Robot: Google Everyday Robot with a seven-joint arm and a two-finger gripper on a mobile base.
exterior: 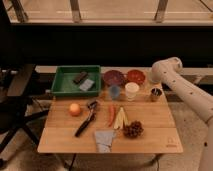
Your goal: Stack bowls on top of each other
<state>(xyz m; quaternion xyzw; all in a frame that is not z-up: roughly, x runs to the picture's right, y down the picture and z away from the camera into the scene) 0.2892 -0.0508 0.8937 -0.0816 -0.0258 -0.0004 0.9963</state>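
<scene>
Camera view: claw (156,93) open near cream cup (132,90); purple bowl (114,77) beside red-orange bowl (135,76), unstacked.

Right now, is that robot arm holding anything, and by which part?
Nothing seems held: the gripper hangs open beside the shallow red-orange bowl, apart from it and from the shallow dark purple bowl.

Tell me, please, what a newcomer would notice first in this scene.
The white robot arm coming in from the right stands out first, with its gripper at the back right of the wooden table, just right of the red-orange bowl. Next comes the bright green tray at the back left. The dark purple bowl sits between the two.
</scene>
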